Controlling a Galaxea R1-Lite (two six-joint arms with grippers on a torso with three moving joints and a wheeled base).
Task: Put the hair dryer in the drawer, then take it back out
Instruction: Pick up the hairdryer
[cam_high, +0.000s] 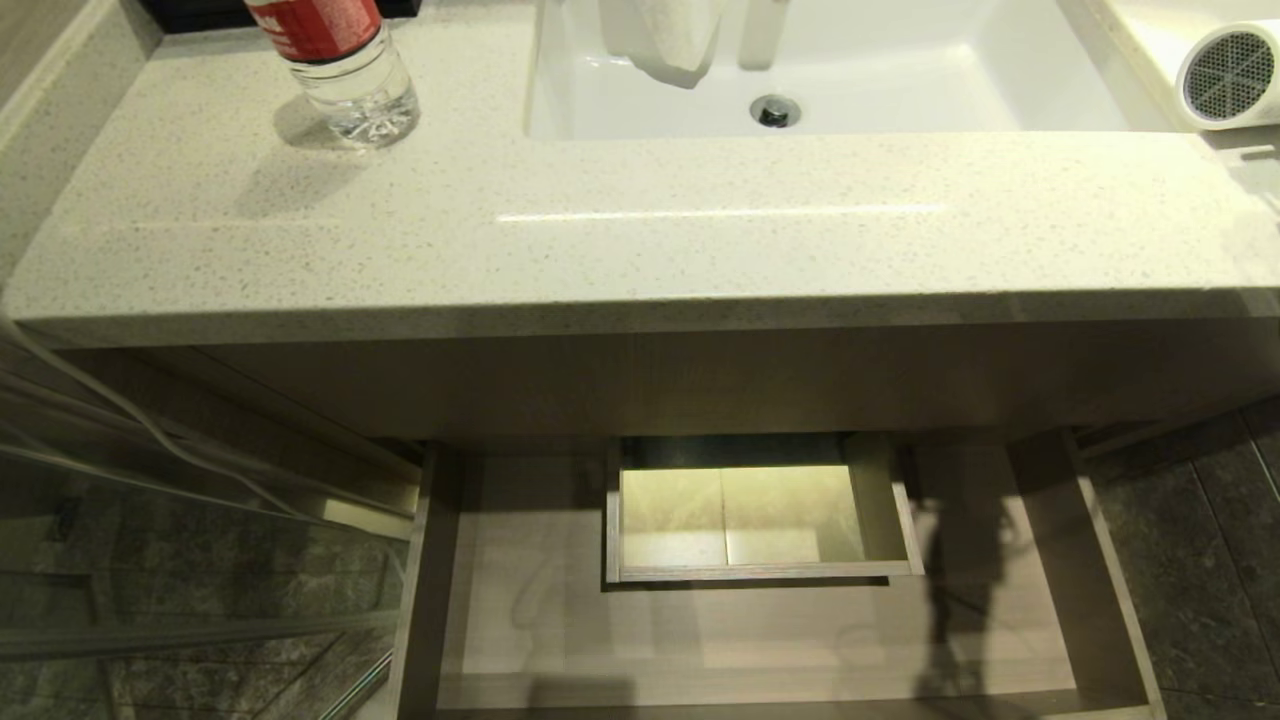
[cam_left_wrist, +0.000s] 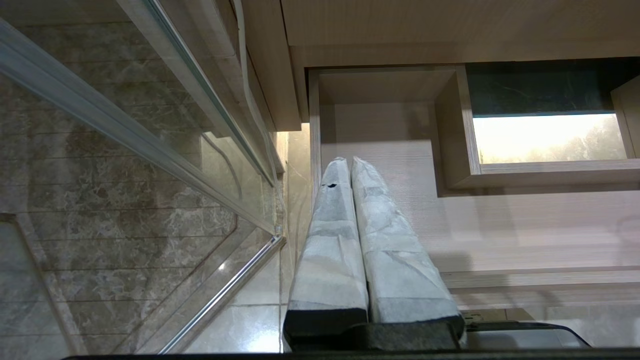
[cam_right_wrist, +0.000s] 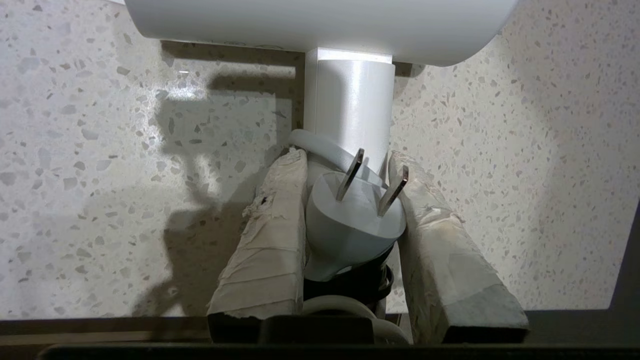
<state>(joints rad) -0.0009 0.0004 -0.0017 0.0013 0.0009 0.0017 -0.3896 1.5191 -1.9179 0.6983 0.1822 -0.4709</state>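
A: Where does the hair dryer (cam_high: 1228, 75) sit?

B: At the far right of the counter (cam_high: 640, 230), grey grille facing us, beside the sink (cam_high: 900, 70). The drawer (cam_high: 1095, 590) below stands pulled out, nothing in it.

A: And the right gripper (cam_right_wrist: 347, 172)?

B: Its jaws are partly closed around the short handle, with the plug (cam_right_wrist: 352, 225) and bundled cord caught between the taped fingers (cam_right_wrist: 270, 235).

A: How should it handle?

B: Likely light, rigid plastic with a smooth, slippery shell. The handle is the sensible hold; the cord bundle there is soft and could shift, so the grip may loosen when lifted.

A: The left gripper (cam_left_wrist: 347, 165)?

B: Jaws closed on nothing, parked low by the drawer's left side.
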